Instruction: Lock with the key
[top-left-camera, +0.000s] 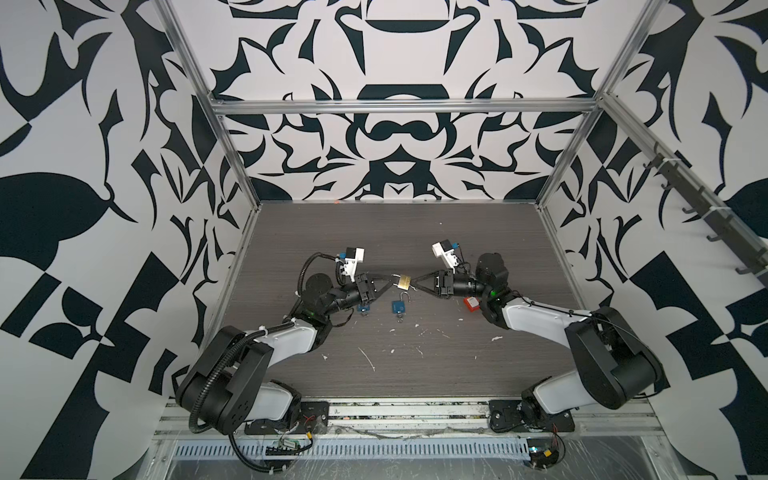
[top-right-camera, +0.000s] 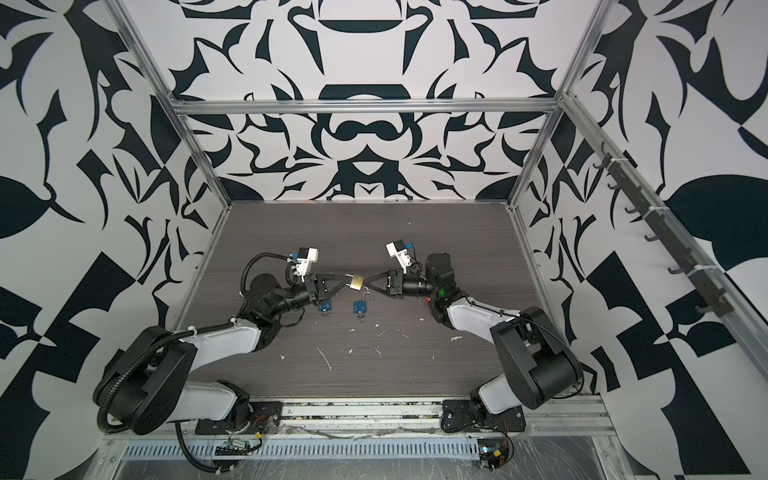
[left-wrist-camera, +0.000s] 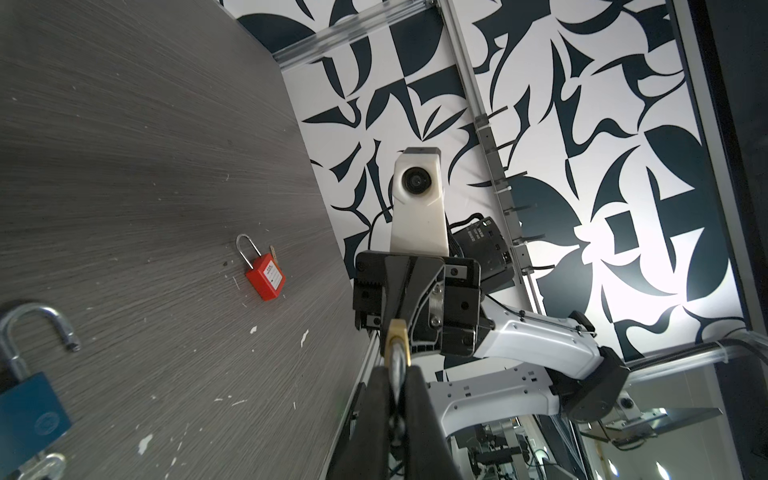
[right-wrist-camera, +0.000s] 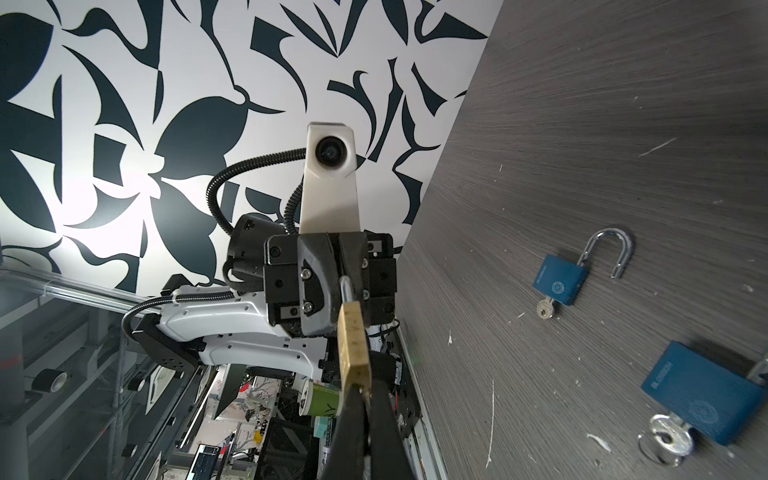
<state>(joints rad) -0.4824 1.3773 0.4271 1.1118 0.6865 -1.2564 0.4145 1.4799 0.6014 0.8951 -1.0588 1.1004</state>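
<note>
A brass padlock (top-left-camera: 403, 282) (top-right-camera: 356, 281) hangs in mid-air between both grippers, above the grey table (top-left-camera: 415, 232). My left gripper (top-left-camera: 392, 278) (left-wrist-camera: 395, 386) is shut on its silver shackle (left-wrist-camera: 398, 372). The brass body (left-wrist-camera: 397, 343) shows just beyond those fingertips. My right gripper (top-left-camera: 414, 286) (right-wrist-camera: 363, 395) is shut at the padlock's bottom end (right-wrist-camera: 354, 349), where the key sits. The key is almost wholly hidden between those fingers. In the right wrist view the shackle (right-wrist-camera: 345, 286) runs into the left gripper's closed jaws.
A blue padlock (top-left-camera: 398, 306) (right-wrist-camera: 561, 282) with an open shackle and a key in it lies on the table just below the grippers. Another blue padlock (top-left-camera: 363, 308) (right-wrist-camera: 702, 411) lies under the left gripper. A red padlock (top-left-camera: 471, 302) (left-wrist-camera: 266, 276) lies beneath the right wrist.
</note>
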